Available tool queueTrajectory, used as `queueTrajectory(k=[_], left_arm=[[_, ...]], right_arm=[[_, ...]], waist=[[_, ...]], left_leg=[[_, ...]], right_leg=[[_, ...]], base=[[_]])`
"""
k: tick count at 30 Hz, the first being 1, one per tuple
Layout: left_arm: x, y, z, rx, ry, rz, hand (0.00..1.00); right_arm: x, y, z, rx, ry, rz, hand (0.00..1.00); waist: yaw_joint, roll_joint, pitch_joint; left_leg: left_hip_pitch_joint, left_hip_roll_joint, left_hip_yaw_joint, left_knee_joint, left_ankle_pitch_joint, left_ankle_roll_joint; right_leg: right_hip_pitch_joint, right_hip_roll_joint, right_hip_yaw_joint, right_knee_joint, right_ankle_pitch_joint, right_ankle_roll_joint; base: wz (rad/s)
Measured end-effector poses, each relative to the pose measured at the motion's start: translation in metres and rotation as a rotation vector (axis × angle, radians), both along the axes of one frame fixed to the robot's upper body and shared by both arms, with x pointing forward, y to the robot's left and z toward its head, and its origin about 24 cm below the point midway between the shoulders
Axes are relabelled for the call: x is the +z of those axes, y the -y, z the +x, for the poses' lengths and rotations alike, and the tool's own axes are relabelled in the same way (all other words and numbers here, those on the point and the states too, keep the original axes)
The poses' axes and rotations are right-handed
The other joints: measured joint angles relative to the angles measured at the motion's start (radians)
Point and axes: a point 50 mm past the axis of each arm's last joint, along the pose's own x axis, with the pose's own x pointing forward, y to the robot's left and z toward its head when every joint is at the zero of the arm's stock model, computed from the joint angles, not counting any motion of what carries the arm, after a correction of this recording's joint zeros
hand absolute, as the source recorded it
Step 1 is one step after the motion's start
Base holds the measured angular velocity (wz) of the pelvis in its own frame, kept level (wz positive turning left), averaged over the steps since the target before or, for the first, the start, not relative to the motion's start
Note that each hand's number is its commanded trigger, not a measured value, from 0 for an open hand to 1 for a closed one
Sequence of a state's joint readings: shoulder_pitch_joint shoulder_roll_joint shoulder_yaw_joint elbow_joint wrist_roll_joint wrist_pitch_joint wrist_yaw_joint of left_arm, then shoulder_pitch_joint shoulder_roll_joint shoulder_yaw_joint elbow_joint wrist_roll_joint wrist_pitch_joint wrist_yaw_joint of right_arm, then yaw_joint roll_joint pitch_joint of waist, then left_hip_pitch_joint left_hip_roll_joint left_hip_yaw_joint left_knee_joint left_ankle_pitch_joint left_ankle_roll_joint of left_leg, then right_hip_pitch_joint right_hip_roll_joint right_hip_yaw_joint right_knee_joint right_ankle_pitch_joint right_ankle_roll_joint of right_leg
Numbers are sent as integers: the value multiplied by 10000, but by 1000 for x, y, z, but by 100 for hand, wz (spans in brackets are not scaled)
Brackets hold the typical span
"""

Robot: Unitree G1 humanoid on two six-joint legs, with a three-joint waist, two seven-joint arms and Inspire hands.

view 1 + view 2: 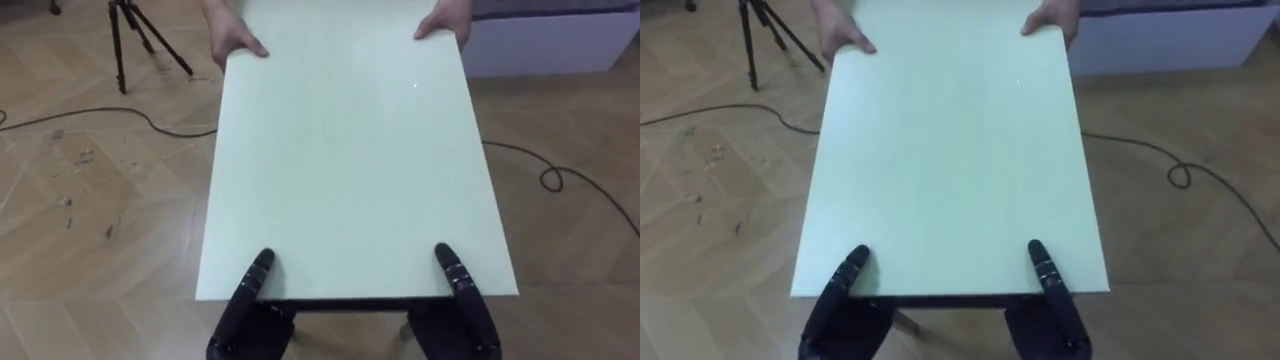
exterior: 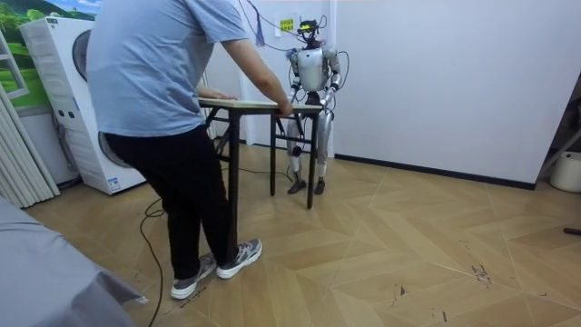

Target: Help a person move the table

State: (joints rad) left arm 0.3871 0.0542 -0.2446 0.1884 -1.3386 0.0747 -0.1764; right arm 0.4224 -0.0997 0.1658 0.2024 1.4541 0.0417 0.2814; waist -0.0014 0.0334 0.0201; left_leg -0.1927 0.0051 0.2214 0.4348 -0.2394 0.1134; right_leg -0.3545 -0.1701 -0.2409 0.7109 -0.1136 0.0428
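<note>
A pale rectangular table (image 1: pixel 350 150) stretches away from me over the wooden floor. My left hand (image 1: pixel 252 295) grips its near edge at the left, thumb lying on top and the rest underneath. My right hand (image 1: pixel 466 295) grips the near edge at the right in the same way. A person's two hands (image 1: pixel 236 40) hold the far edge at both corners. In the room view the person (image 2: pixel 163 91) leans over the table (image 2: pixel 245 104) from the near end, and I stand upright at the far end close to a white wall.
A black tripod (image 1: pixel 130 40) stands on the floor at the far left. Dark cables (image 1: pixel 560 180) trail across the floor on both sides. A white low cabinet (image 1: pixel 550 45) sits far right. A washing machine (image 2: pixel 68 100) stands behind the person.
</note>
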Motion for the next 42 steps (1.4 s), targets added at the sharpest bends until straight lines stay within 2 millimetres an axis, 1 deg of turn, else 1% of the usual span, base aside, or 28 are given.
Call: queueTrajectory(k=[1,2,3,5,6,7,8,9,10,12,14,16,19,22,26,28,29,30,31,32,33,34,35,36,38,39,41,42], left_arm=[[0,-1,-1,-3,-13,11,100],[1,-4,-1,-26,4,88,100],[1,-6,-1,-44,32,161,100],[4,-8,0,6,172,188,100],[8,-11,0,89,347,229,100],[10,-12,2,128,436,240,100],[11,-11,5,144,546,207,100],[12,-10,4,115,551,207,100],[12,-11,4,112,573,242,100],[19,-19,7,216,897,481,100],[22,-21,11,220,1082,539,100],[24,-20,12,199,1108,570,100],[28,-21,17,330,1386,668,100],[29,-21,20,373,1517,695,100],[28,-21,18,243,1468,773,100],[26,-19,16,188,1354,714,100],[25,-19,16,176,1319,751,100],[25,-18,15,82,1316,776,100],[25,-17,16,23,1339,782,100],[25,-18,17,47,1374,844,100],[21,-20,16,160,1300,895,100],[18,-20,14,215,1190,867,100],[15,-21,8,401,951,648,100],[13,-21,2,540,819,451,100],[11,-23,-5,708,672,426,100],[10,-24,-8,782,568,414,100],[8,-24,-11,757,395,235,100],[7,-22,-14,737,267,133,100]], right_arm=[[0,1,-1,-83,-17,-11,100],[0,-1,-1,-48,-18,40,100],[0,-2,-1,-10,13,63,100],[2,-5,0,-42,116,215,100],[5,-9,2,57,244,286,100],[6,-10,3,91,323,298,100],[8,-9,7,76,458,250,100],[8,-8,7,106,472,178,100],[8,-9,7,147,464,196,100],[10,-17,11,179,637,415,100],[12,-19,15,183,817,378,100],[13,-19,16,170,866,329,100],[16,-21,23,221,1077,382,100],[17,-21,26,251,1201,370,100],[15,-20,22,213,1057,413,100],[13,-20,19,123,956,418,100],[12,-20,16,64,867,444,100],[11,-20,15,43,825,483,100],[11,-19,14,17,809,505,100],[10,-18,14,-44,771,550,100],[8,-20,14,33,679,565,100],[7,-21,13,111,640,498,100],[6,-21,13,206,620,399,100],[6,-21,13,377,619,250,100],[6,-22,11,568,584,147,100],[5,-23,10,657,547,151,100],[5,-21,9,721,511,36,100],[5,-20,9,785,496,-27,100]], waist=[[7,-32,-17],[65,-116,-42],[140,-171,-67],[458,-291,-69],[590,-500,-90],[681,-591,-78],[874,-510,-28],[928,-425,-59],[946,-467,-50],[981,-944,14],[880,-1118,37],[894,-1137,30],[1035,-1169,33],[1108,-1163,32],[992,-1092,44],[1072,-882,42],[1159,-762,29],[1213,-600,24],[1224,-514,30],[1231,-448,58],[1368,-570,138],[1495,-598,122],[1602,-543,121],[1597,-463,101],[1489,-334,111],[1255,-295,119],[1154,-203,145],[1129,16,90]], left_leg=[[-57,-42,15,2,36,29],[-184,-139,49,3,110,84],[-309,-210,50,3,187,156],[-536,-208,151,4,380,18],[-805,-211,296,118,475,-39],[-979,-202,348,238,546,-70],[-1327,-103,199,517,640,-158],[-1548,79,127,578,739,-249],[-1607,130,119,549,813,-286],[-2029,203,143,547,1002,-361],[-2509,253,107,745,1117,-360],[-2753,391,60,803,1235,-405],[-3224,701,92,731,1581,-503],[-3469,769,23,392,2071,-601],[-3449,837,-401,-504,3085,-769],[-3280,954,-638,-1094,3643,-863],[-2985,1021,-736,-1851,4211,-955],[-2644,1074,-1001,-2886,4945,-1267],[-2480,1102,-1220,-3410,5363,-1693],[-2517,1164,-1382,-3273,5409,-1995],[-2658,1133,-1241,-1662,4286,-1385],[-2712,1146,-1103,-773,3593,-1331],[-2758,1171,-929,976,2345,-1338],[-2695,1176,-893,2390,1383,-1318],[-2392,1198,-911,3968,448,-1347],[-2250,1181,-918,4816,208,-1435],[-1874,1213,-918,5912,30,-1447],[-1453,1383,-922,6625,60,-1415]], right_leg=[[75,-239,154,745,-229,80],[407,-678,454,1891,-459,169],[957,-969,692,2581,-432,179],[2097,-1096,1073,2465,-72,226],[2823,-1086,1247,1892,407,199],[3096,-1035,1303,1492,328,321],[3276,-782,1323,780,-263,625],[3323,-514,1313,299,-433,786],[3383,-440,1301,98,-546,840],[3445,-392,1341,-596,-1445,815],[3393,-330,1332,-984,-1954,823],[3405,-157,1347,-1380,-2154,805],[3480,214,1344,-2624,-2440,612],[3649,439,940,-3676,-2590,487],[3662,892,428,-4034,-2713,219],[3595,1188,333,-3982,-2621,30],[3516,1375,301,-3960,-2534,-132],[3407,1679,288,-4006,-2408,-345],[3343,1801,176,-4002,-2365,-445],[3171,1730,-207,-3906,-2312,-690],[3065,1474,-459,-3669,-2340,-831],[3028,1309,-614,-3603,-2318,-833],[3027,1084,-983,-3580,-2219,-791],[3030,968,-1353,-3592,-2077,-667],[3037,1010,-1838,-3465,-1987,-617],[3038,1024,-2175,-3229,-2113,-653],[3026,977,-2468,-2817,-2372,-757],[3042,946,-2801,-2637,-2438,-693]], base=[[12],[-5],[-11],[-28],[-34],[-27],[-26],[-21],[-10],[-2],[9],[0],[-19],[-4],[24],[13],[13],[18],[23],[-3],[-32],[-74],[-78],[-66],[-25],[0],[-11],[-30]])
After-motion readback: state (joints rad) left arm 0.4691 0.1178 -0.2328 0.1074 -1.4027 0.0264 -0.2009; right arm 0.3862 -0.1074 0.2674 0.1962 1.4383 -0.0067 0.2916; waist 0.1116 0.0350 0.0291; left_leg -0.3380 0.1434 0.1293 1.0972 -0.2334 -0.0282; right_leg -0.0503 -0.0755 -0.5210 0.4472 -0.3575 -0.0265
